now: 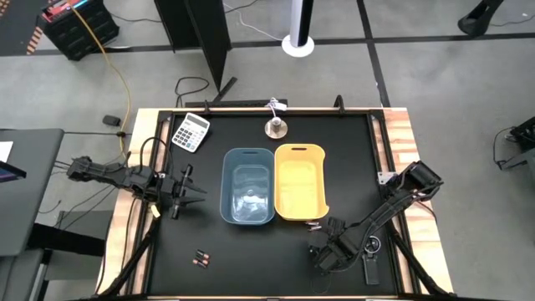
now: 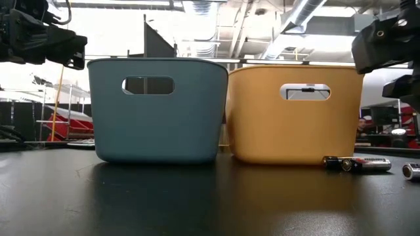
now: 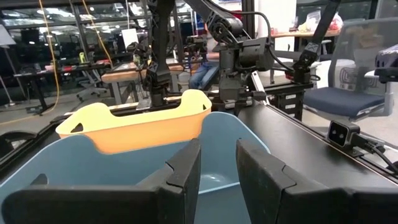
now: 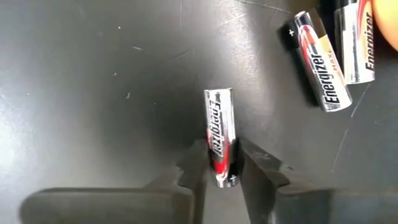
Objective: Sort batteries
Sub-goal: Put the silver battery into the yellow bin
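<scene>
One silver battery (image 4: 219, 124) with a red-and-black end lies lengthwise below the fingers of my right gripper (image 4: 222, 158), which stands near the table's near edge (image 1: 322, 257), in front of the yellow bin. Two more silver batteries (image 4: 320, 59) lie side by side on the table by the yellow bin's foot (image 2: 357, 164). Two dark batteries with reddish ends (image 1: 201, 258) lie on the near-left part of the table. My left gripper (image 3: 217, 168) hovers just left of the blue bin (image 1: 185, 194), open by a narrow gap and empty. My right gripper hovers above the silver battery at its red-and-black end (image 4: 222, 169), its two fingers (image 4: 193, 171) open. The fingers slant down from above toward the battery, whose silver end shows past the fingertips. It lies on the table.
The blue bin (image 1: 248, 186) and the yellow bin (image 1: 299, 181) stand side by side mid-table. A calculator (image 1: 191, 131) and a small metal object (image 1: 277, 127) sit near the far edge. A black gadget (image 1: 372, 255) lies beside my right arm.
</scene>
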{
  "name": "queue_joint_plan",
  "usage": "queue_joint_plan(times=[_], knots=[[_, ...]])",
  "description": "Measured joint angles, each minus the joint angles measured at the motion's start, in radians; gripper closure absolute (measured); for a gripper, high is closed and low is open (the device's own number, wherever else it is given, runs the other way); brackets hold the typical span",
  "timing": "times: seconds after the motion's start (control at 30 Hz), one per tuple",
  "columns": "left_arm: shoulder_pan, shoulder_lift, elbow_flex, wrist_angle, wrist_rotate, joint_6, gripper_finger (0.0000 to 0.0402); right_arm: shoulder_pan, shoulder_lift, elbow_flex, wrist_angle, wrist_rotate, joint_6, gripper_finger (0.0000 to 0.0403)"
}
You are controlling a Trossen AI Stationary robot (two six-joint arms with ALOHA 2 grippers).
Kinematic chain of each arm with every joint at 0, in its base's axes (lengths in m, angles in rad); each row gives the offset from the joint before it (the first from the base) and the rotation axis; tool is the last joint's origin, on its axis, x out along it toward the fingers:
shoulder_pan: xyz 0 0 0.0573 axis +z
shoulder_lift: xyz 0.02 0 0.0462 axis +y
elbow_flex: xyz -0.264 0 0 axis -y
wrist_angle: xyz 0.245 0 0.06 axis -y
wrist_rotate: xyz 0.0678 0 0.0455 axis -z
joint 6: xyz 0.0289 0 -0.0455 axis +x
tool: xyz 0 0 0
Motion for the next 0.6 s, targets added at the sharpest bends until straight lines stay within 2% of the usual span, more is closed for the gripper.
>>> queue_joint_plan(times=[0.2,0.6], knots=[[0.000,0.000,0.000,0.000,0.000,0.000,0.0303,0.000,0.000,-0.001,0.007,0.003,0.001,0.0340],[0.000,0.000,0.000,0.000,0.000,0.000,0.0303,0.011,0.001,-0.002,0.016,0.012,-0.004,0.0345]])
